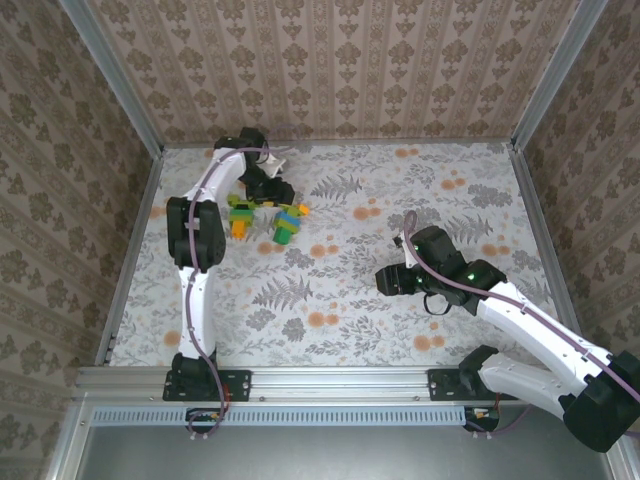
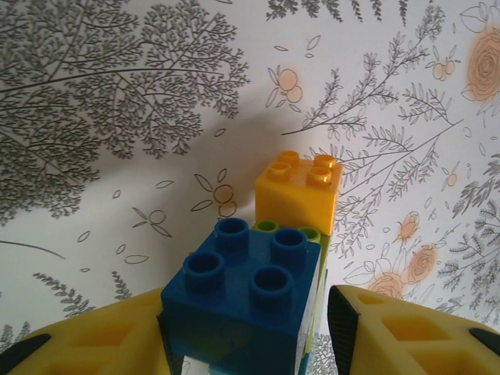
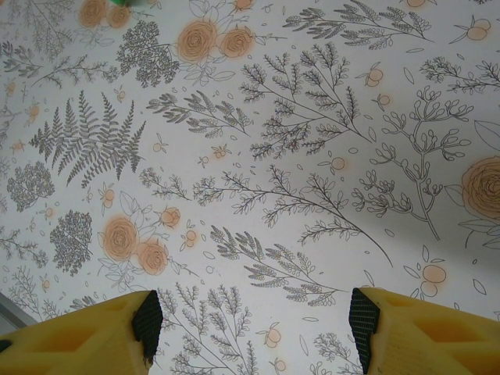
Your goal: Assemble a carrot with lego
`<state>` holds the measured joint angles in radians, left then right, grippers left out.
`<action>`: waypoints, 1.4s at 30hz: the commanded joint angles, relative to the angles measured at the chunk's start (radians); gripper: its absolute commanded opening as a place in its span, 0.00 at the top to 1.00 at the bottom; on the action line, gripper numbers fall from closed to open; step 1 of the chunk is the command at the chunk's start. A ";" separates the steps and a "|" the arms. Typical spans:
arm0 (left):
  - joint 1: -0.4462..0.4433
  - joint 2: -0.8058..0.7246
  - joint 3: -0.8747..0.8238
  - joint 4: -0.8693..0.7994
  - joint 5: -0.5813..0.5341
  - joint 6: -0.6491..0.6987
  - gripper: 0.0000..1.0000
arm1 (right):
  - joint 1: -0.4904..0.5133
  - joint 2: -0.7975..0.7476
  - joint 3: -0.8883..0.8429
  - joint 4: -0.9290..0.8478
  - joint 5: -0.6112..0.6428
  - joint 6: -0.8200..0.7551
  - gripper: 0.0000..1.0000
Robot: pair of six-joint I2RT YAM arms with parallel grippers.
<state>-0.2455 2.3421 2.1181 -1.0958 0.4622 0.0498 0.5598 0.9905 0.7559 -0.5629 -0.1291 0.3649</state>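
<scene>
Tabletop scene, read from the arms' bases outward. On the near right, the right gripper [image 3: 250, 316] hangs above the floral table [image 1: 470, 200]. Its jaws stand wide apart, and nothing lies between them but bare patterned cloth.

Farther back, on the far-left part of the table, lies the carrot [image 1: 240, 216], a lime crossbar with an orange tip. Its long axis runs roughly near to far in the top view. The crossbar is at the far end and the orange tip points toward the near edge; finer detail is too small to tell.

Just to its right, apart from it, sits a second lego stack [image 1: 288, 222] in blue, green and yellow. The left gripper [image 2: 247, 312] reaches this stack from the far side. In the left wrist view its yellow fingers [image 2: 406, 336] flank a blue brick [image 2: 242, 289], studs up, very closely on both sides. The right one stands just clear of it; whether the left one presses on it or stands just clear cannot be told. Directly beyond the blue brick stands a yellow brick [image 2: 301, 191], studs up. A lime piece [image 2: 311, 233] shows between and beneath the two.
</scene>
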 commanded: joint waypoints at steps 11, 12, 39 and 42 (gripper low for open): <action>0.049 -0.031 0.027 -0.002 -0.057 0.016 0.42 | -0.006 0.002 -0.007 0.008 0.007 -0.015 0.32; 0.052 -0.037 0.024 0.002 -0.059 0.016 0.42 | -0.006 0.003 -0.007 0.006 0.012 -0.014 0.32; 0.226 -1.009 -1.644 1.655 -0.552 -0.015 0.00 | -0.007 -0.236 -0.007 -0.019 0.414 0.016 0.06; 0.251 -0.904 -1.604 1.675 -0.529 -0.049 0.00 | -0.006 -0.274 -0.057 0.018 0.475 -0.015 0.04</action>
<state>-0.0116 1.3983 0.4770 0.3283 -0.0643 0.0151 0.5598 0.7517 0.7437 -0.5579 0.2314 0.3687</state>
